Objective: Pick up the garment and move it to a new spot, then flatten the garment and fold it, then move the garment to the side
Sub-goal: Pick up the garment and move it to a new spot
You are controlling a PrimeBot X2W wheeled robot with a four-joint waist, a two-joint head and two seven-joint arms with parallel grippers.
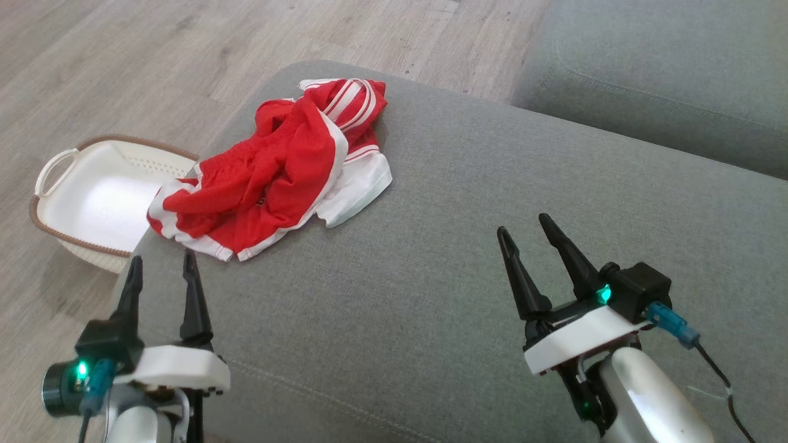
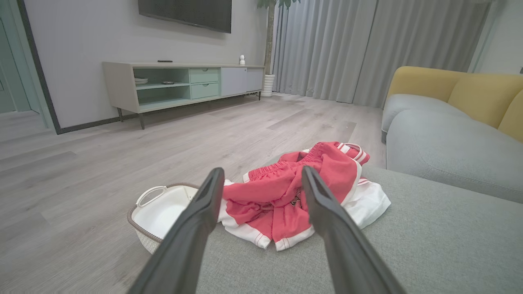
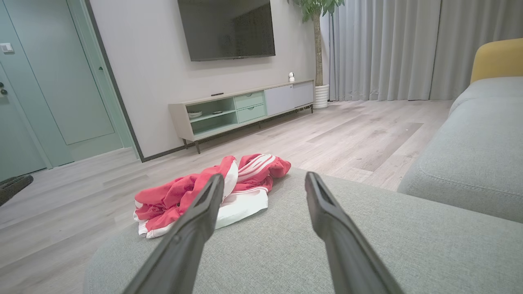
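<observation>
Head view: the red-and-white garment (image 1: 271, 172) lies crumpled at the far left corner of the grey cushion (image 1: 443, 246), near a white basket (image 1: 55, 166) on the floor. The left gripper (image 1: 161, 257) and right gripper (image 1: 522, 223) hover empty, jaws apart. Advise gripping two well-separated hems and lifting clear. The crumpling hides the garment's true outline.

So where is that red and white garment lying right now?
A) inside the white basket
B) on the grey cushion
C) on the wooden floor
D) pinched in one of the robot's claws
B: the garment lies crumpled on the grey cushion, while the left gripper and the right gripper are both open and apart from it.
</observation>
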